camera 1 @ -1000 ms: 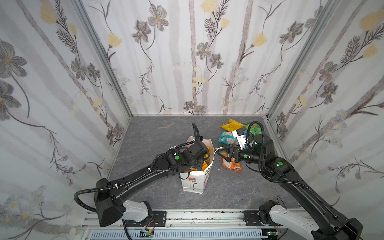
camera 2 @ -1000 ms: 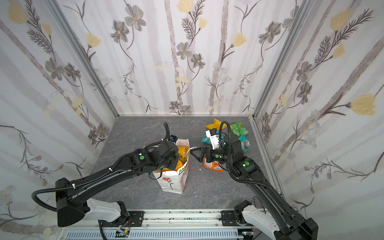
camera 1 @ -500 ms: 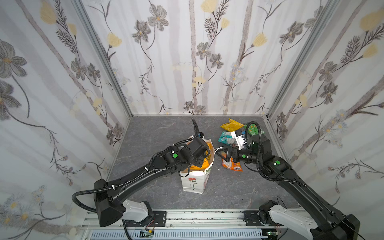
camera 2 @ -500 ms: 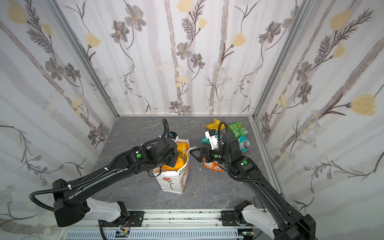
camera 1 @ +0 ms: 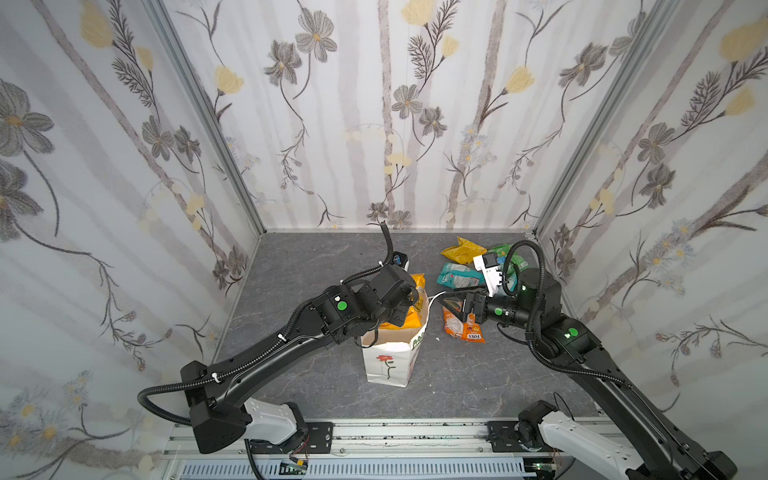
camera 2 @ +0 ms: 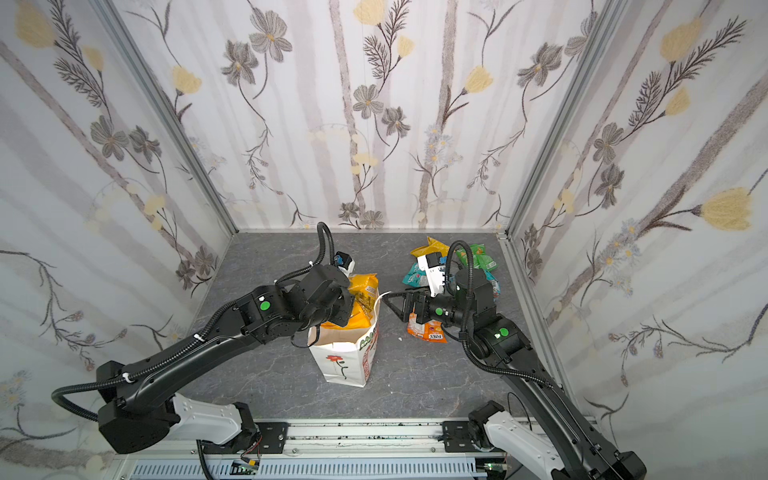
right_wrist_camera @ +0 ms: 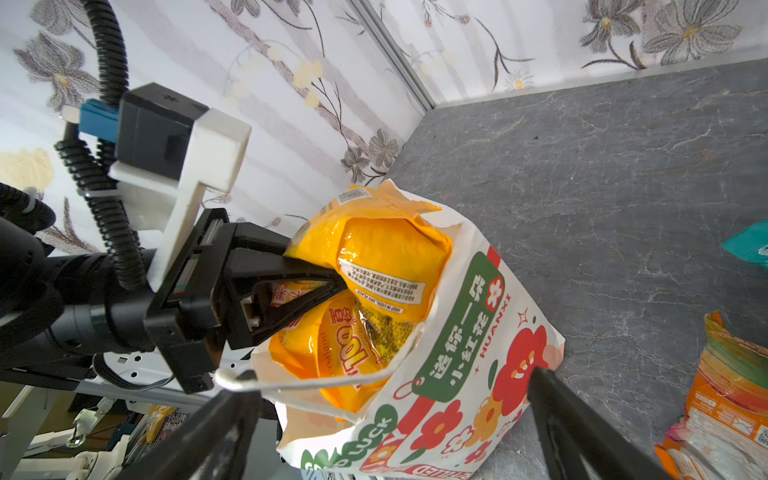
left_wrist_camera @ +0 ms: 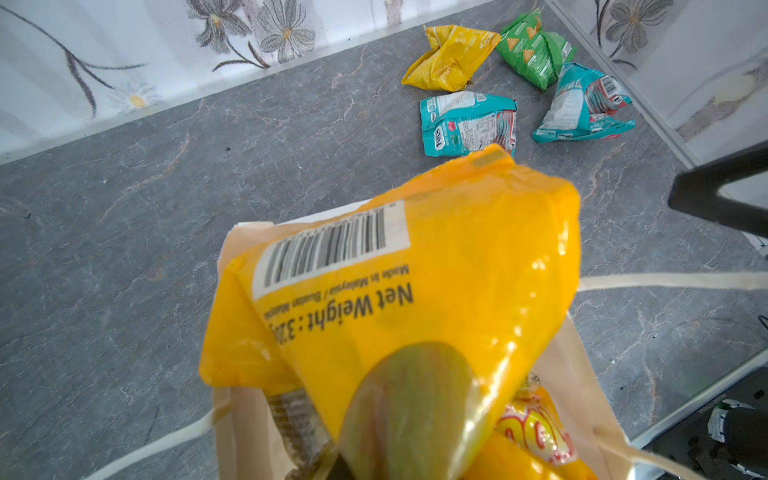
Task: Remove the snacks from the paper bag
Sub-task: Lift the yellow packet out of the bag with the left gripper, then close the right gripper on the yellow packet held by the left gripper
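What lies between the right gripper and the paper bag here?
Only the bag's white cord handle, stretched from the paper bag to one finger of the right gripper; the table beneath is bare. Both top views show it.

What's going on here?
The left gripper is shut on an orange packet at the mouth of the paper bag; a second orange packet shows beneath it. The right gripper is open beside the bag, a cord handle hooked over one finger. A yellow packet, a green packet, two teal packets and an orange-and-white packet lie on the table.
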Robot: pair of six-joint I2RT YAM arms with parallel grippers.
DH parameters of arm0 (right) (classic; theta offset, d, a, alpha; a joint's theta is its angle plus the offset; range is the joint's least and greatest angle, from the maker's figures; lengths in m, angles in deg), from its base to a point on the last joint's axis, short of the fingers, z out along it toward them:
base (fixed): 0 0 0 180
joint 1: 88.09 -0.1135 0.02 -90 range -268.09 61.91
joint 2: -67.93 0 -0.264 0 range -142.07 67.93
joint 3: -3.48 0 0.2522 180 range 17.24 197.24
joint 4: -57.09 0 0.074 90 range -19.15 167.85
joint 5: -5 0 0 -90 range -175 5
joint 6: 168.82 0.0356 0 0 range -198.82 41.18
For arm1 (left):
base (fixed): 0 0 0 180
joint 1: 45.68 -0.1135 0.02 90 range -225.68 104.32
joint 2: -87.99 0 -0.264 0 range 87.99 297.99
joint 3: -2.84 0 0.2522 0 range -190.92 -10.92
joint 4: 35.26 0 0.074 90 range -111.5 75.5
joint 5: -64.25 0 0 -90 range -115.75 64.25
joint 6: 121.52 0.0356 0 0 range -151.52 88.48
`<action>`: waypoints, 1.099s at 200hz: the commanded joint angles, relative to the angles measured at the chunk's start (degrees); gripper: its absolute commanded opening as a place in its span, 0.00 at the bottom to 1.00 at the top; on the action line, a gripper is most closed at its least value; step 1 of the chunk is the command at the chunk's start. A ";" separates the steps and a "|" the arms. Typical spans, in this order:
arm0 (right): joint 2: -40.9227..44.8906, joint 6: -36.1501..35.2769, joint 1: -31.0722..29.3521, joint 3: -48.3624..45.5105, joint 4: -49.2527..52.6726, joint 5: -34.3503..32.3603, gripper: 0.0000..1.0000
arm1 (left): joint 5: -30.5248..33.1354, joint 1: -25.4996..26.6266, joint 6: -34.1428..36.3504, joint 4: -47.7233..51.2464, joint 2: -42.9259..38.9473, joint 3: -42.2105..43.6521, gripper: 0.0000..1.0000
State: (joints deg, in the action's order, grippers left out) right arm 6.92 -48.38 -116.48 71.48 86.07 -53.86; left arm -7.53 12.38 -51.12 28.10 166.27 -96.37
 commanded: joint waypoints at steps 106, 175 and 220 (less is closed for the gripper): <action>4.70 5.54 -0.08 5.28 -5.30 -2.84 1.00 | 2.88 0.64 7.26 1.01 -0.46 -12.74 0.00; 0.99 14.10 0.01 8.95 -11.05 1.39 0.99 | 5.36 5.28 19.49 2.35 2.61 -23.02 0.00; -1.49 22.31 -0.01 7.43 -21.72 7.90 0.99 | 11.19 9.98 27.78 1.28 5.05 -25.90 0.00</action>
State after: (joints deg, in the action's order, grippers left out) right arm 6.28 -32.43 -116.43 79.76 74.05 -50.74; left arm -1.54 20.97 -29.50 33.30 170.62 -120.91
